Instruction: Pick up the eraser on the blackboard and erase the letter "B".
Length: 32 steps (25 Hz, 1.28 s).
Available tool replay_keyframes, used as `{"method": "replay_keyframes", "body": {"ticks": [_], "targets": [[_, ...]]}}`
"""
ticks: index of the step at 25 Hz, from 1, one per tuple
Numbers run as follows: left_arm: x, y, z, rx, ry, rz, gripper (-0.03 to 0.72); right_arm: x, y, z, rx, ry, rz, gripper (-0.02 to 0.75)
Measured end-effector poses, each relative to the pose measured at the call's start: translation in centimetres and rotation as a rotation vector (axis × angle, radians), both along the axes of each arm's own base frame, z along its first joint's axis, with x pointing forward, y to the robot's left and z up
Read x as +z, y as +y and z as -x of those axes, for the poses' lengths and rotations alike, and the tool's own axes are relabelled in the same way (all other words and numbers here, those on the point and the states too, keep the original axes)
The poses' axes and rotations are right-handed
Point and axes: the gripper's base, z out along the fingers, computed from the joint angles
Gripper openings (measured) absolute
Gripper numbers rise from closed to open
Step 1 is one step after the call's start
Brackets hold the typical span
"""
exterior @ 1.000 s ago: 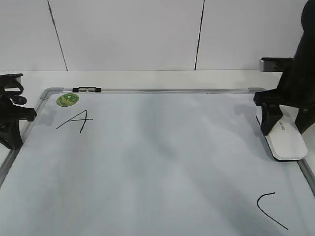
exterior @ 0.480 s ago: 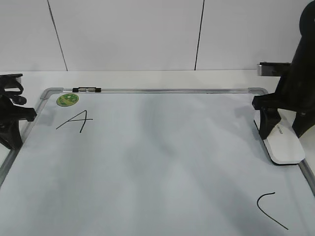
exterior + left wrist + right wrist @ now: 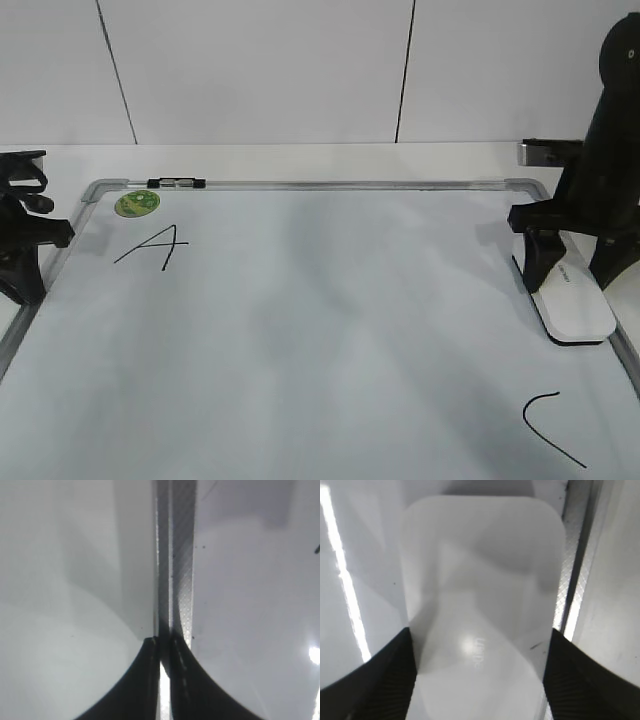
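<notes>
The white eraser (image 3: 580, 305) lies at the right edge of the blackboard (image 3: 320, 320), its dark underside on the surface. My right gripper (image 3: 570, 275) stands over its far end, with a black finger pressed against each long side. In the right wrist view the eraser (image 3: 480, 580) fills the space between the fingers of the right gripper (image 3: 480, 640). No letter "B" shows on the board. My left gripper (image 3: 25, 285) is shut and empty at the board's left frame; the left wrist view shows it (image 3: 162, 645) over the frame strip (image 3: 180, 580).
A black "A" (image 3: 150, 245) and a green sticker (image 3: 137, 203) are at the far left of the board. A curved "C" (image 3: 550, 430) is at the near right. A small marker (image 3: 177, 183) lies on the top frame. A white wall stands behind.
My right gripper and the eraser have shifted slightly left and towards the near side along the board's right edge. The left arm has not moved.
</notes>
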Motion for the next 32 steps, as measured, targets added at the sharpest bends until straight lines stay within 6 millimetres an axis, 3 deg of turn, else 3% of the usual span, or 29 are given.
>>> {"method": "replay_keyframes", "body": {"ticks": [12, 18, 24, 32], "targets": [[0.0, 0.0, 0.0, 0.000, 0.000, 0.001, 0.016, 0.0, 0.0, 0.0, 0.001, 0.000, -0.002, 0.538], [0.0, 0.0, 0.0, 0.001, 0.001, 0.002, 0.016, 0.0, 0.0, 0.0, -0.015, 0.001, -0.001, 0.651], [0.0, 0.0, 0.0, 0.001, 0.001, 0.002, 0.016, 0.1, 0.0, -0.1, -0.017, -0.003, -0.001, 0.667], [0.0, 0.0, 0.0, 0.001, 0.002, 0.002, 0.016, 4.7, 0.0, 0.9, -0.018, -0.127, -0.013, 0.662]]}}
